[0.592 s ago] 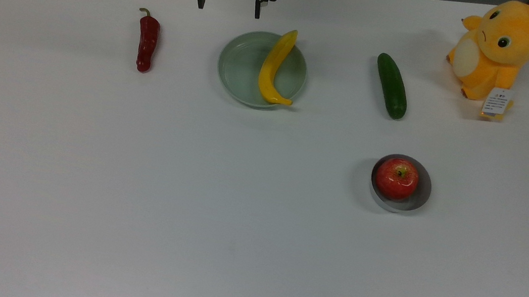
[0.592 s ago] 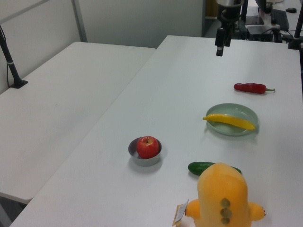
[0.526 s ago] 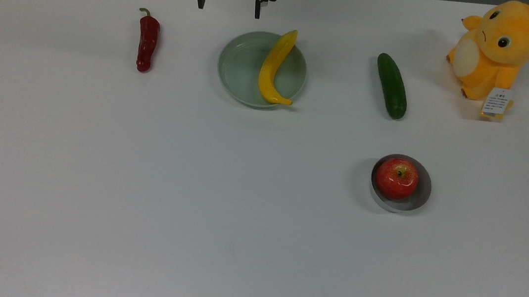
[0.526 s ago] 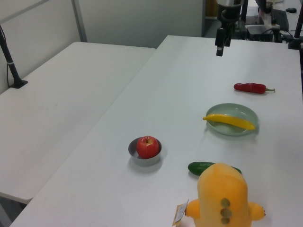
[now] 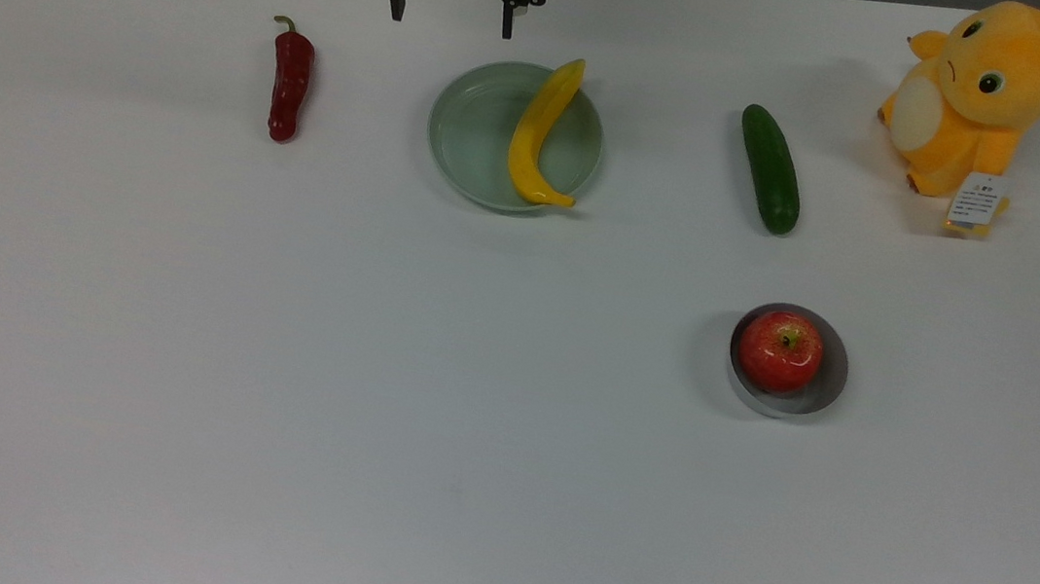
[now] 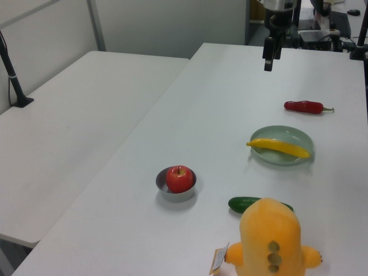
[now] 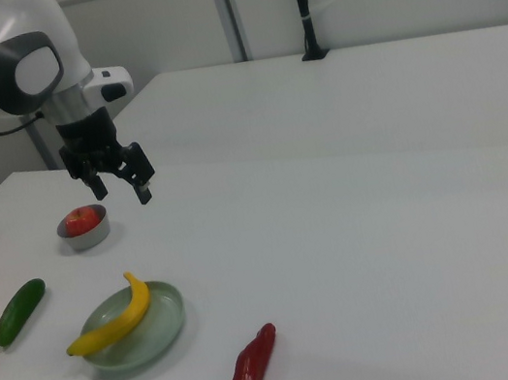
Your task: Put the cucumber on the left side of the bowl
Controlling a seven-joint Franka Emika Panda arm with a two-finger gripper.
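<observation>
The gripper (image 5: 451, 20) hangs over the tabletop's (image 5: 278, 353) far edge in the top view, jaws spread and empty. The cucumber (image 5: 769, 169) lies flat, well apart to the top view's right, beyond the bowl (image 5: 828, 386) holding an apple (image 5: 779, 351).

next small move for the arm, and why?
Probably carry the gripper toward the top view's right until it hangs over the cucumber. Its jaws are open and empty, hanging high beyond the far rim of the green dish, while the cucumber lies untouched on the table, apart from the bowl.
</observation>
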